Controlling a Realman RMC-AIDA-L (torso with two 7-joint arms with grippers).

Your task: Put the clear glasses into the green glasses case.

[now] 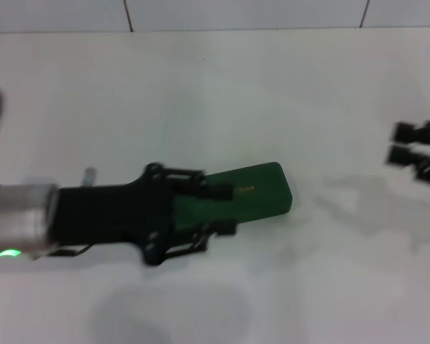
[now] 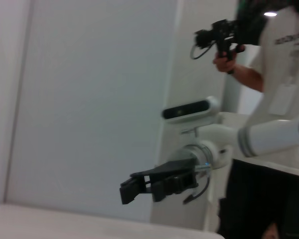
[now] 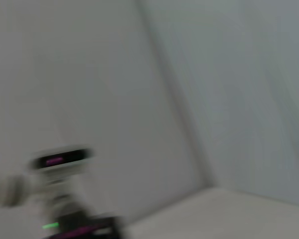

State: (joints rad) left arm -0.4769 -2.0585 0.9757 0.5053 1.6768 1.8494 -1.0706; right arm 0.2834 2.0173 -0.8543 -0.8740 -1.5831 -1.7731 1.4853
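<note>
above green glasses case (image 1: 254, 192) (gold lettering unreadable): left gripper (image 1: 213, 208).

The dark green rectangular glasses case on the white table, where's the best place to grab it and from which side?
Probably across the two long sides of the closed dark green rectangular glasses case, near its free rounded end, coming from above: it lies flat and is narrow there. The left gripper hovers well above its other end; the right gripper sits far to the right.
</note>
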